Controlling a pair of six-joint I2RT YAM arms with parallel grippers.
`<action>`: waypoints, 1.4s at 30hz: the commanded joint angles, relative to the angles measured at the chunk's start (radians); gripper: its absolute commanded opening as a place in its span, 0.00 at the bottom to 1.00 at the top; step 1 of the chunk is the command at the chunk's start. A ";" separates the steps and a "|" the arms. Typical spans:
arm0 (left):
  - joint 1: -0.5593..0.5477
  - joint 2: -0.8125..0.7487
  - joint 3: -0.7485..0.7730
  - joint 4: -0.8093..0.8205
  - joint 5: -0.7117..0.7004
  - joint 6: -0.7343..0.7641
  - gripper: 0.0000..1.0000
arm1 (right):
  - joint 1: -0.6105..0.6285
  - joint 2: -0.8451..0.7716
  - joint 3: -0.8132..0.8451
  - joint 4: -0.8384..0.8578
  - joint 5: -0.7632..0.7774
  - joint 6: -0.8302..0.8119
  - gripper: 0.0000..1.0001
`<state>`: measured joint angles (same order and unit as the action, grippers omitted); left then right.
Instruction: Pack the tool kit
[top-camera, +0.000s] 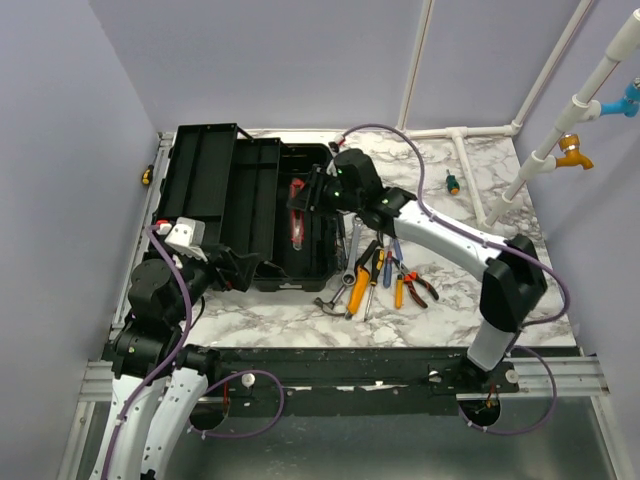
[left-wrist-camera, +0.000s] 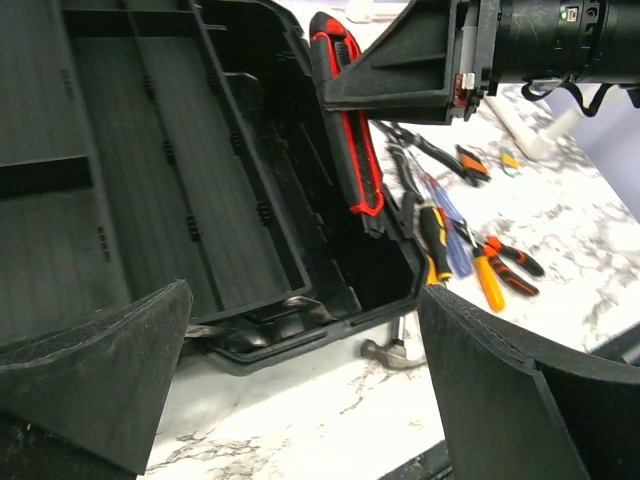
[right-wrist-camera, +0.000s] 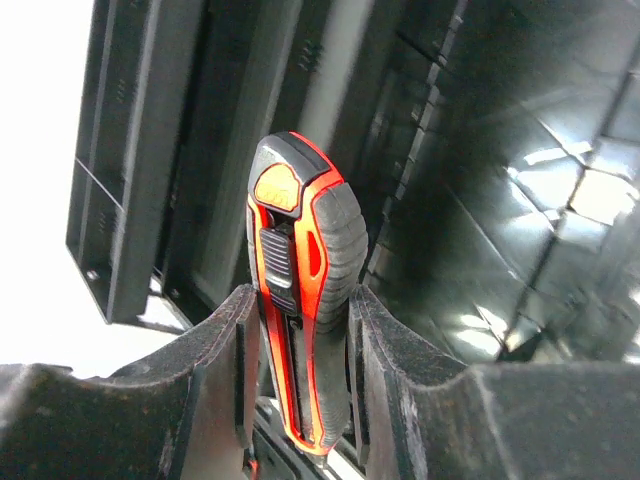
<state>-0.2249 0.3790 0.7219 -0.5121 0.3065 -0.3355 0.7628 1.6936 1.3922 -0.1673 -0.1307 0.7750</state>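
The black toolbox lies open at the table's left, lid thrown back, its tray and deep main compartment in view. My right gripper hangs over the main compartment, shut on a red-and-black utility knife. The knife stands nearly upright with its lower end down inside the box. My left gripper is open and holds nothing, high over the table by the box's near-left corner. On the marble to the right of the box lie loose tools: a hammer, a wrench, screwdrivers and pliers.
A small screwdriver lies alone at the back right. White pipes run along the back and right edges of the table. The hammer's head rests just off the box's near edge. Purple walls close in the table.
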 joint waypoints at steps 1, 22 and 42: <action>-0.005 -0.029 0.011 -0.037 -0.194 0.000 0.98 | 0.030 0.130 0.191 0.092 -0.028 0.028 0.08; -0.007 -0.047 0.019 -0.054 -0.288 -0.017 0.99 | 0.083 0.225 0.306 0.032 0.262 0.013 0.08; -0.013 -0.049 0.013 -0.046 -0.273 -0.016 0.98 | 0.006 0.358 0.176 0.156 -0.008 0.142 0.47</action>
<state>-0.2317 0.3374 0.7238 -0.5705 0.0193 -0.3515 0.7601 1.9629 1.4956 -0.1249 0.0605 0.8371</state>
